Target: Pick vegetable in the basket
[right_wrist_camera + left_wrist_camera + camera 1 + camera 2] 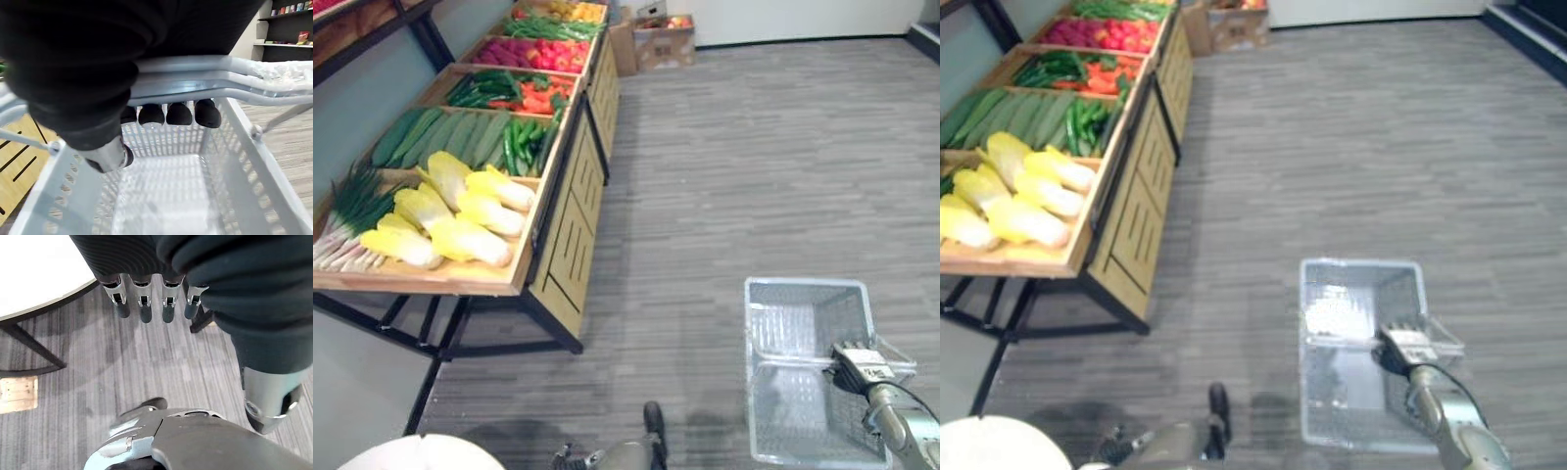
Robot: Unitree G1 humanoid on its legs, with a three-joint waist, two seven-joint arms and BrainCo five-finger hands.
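A pale grey plastic basket with nothing inside hangs over the floor at the lower right. My right hand is shut on the basket's handle, its dark fingertips curled under the bar above the slotted wall. Vegetables lie on a wooden stand at the left: yellow cabbages, green onions, cucumbers, green peppers and orange-red ones farther back. My left hand hangs low beside me, fingers straight and holding nothing.
A white round table edge shows at the lower left, close to the stand's black legs. Cardboard boxes stand against the far wall. Grey striped floor stretches between the stand and the basket.
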